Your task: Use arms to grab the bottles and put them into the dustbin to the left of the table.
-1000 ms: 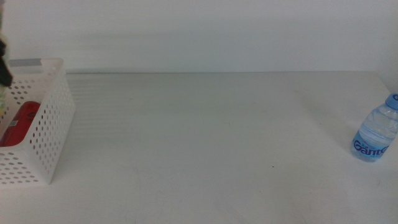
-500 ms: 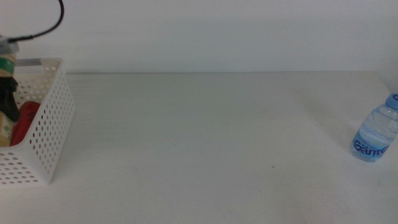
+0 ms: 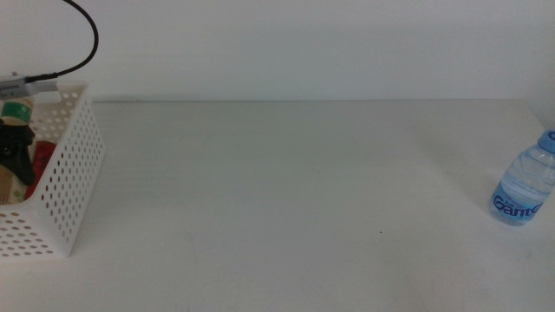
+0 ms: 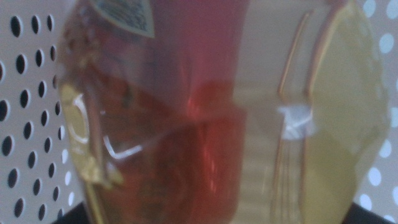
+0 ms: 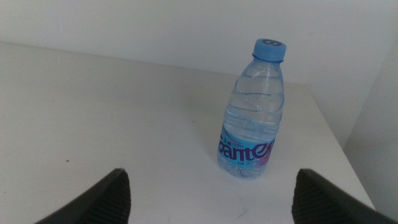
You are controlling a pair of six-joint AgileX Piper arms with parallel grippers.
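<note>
The white perforated dustbin stands at the table's left edge. Inside it, my left gripper is shut on the yellow bottle, whose green neck label shows just above the jaws. That bottle fills the left wrist view, and a red can shows through it, with the dustbin wall behind. The red can lies in the dustbin. A blue-capped water bottle stands upright at the table's far right. My right gripper is open, a short way back from the water bottle.
The white table stretches between the dustbin and the water bottle. A black cable arcs above the dustbin from the left arm. The table's right edge runs close beside the water bottle.
The left gripper has come further into view with the yellow bottle and lowered it into the dustbin, over the red can. The water bottle has not moved.
</note>
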